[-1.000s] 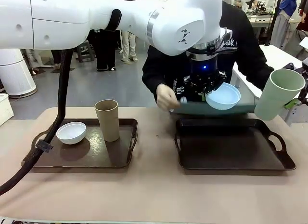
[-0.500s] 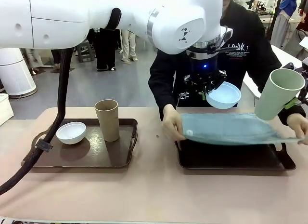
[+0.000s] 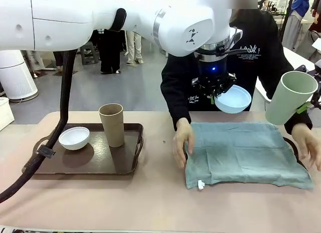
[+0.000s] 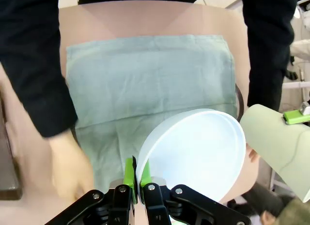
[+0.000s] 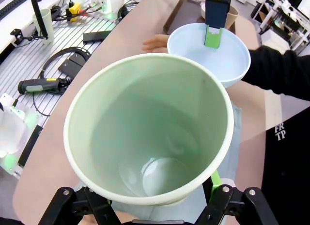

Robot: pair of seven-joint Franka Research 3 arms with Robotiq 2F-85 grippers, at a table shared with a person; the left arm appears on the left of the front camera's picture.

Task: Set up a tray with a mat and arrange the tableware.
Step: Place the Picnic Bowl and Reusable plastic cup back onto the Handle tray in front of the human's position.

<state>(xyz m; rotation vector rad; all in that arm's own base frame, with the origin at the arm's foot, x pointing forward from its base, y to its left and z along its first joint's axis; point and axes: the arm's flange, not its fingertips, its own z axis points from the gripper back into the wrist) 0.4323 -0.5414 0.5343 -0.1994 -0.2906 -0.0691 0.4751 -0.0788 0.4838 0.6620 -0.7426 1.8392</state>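
So, mat (image 3: 241,153) covers the right-end tray (image 3: 295,147). Left hand (image 4: 137,172) pinches blue bowl (image 3: 233,99), right hand (image 5: 160,196) grips green cup (image 3: 291,97), neither placed; white bowl (image 3: 74,138), tan cup (image 3: 112,124) sit on left-end tray (image 3: 85,170).

Tan table, two trays sitting on it side by side

The table (image 3: 150,203) is carrying a dark brown tray (image 3: 120,165) towards its left end, with a black cable (image 3: 30,168) trailing over that tray's left handle and running off towards the table's near left corner. Towards the right end, a grey-green mat (image 3: 241,153) is lying spread over a second tray (image 3: 296,150), hiding nearly all of it and spilling past its near rim onto the tabletop. A small white tag (image 3: 200,184) is showing at the mat's near left corner. The person's hand (image 3: 183,140) is pressing on the mat's left edge, and the other hand (image 3: 307,145) is resting at its right edge.
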